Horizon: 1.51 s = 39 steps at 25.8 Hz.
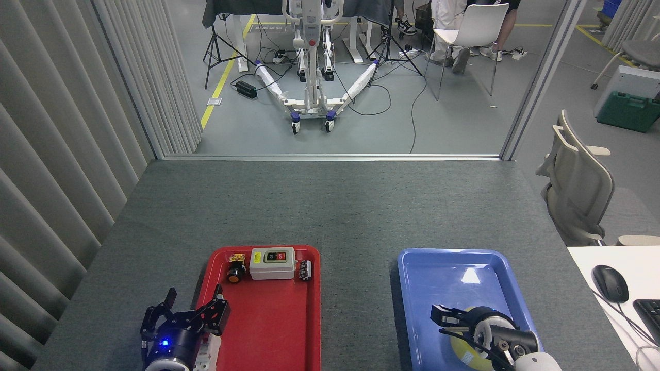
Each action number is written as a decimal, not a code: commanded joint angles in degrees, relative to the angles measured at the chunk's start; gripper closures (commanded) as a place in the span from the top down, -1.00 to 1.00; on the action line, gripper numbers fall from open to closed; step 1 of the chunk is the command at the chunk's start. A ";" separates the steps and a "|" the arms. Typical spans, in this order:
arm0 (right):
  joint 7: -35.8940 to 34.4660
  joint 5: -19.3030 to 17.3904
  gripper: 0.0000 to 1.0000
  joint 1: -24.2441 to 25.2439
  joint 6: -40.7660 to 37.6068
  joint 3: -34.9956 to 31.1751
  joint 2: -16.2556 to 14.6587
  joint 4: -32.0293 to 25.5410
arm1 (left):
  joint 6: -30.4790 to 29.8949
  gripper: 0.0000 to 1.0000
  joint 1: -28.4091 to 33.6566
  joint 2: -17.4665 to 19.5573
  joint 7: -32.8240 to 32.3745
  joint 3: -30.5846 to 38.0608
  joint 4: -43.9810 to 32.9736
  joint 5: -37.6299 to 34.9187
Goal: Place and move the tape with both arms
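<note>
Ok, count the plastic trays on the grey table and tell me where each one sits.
2. The red rectangular plastic tray sits near the front on the left; the blue rectangular plastic tray sits front right, apart from it. None seems hidden.

A grey felt-covered bench (330,206) carries two trays along its near edge: a red tray (273,319), and a blue tray (438,278) well apart to the right of the red one.
</note>
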 commanded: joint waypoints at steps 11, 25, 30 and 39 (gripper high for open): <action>-67.46 2.86 0.98 11.96 -12.22 -4.31 1.35 -0.51 | -9.87 0.99 -0.34 -0.33 -4.81 1.59 -3.08 0.22; -61.14 3.74 0.99 12.66 -13.36 -4.13 1.35 -0.34 | -13.57 0.99 0.10 1.77 5.38 4.14 -2.91 0.66; -60.79 3.74 0.99 12.66 -15.12 -4.13 1.44 -0.34 | -13.74 0.99 0.01 4.68 4.86 3.96 -3.70 0.75; -60.61 3.39 0.99 12.66 -15.29 -4.04 1.79 -0.34 | -13.57 1.00 1.33 5.38 5.47 4.14 -3.17 -0.13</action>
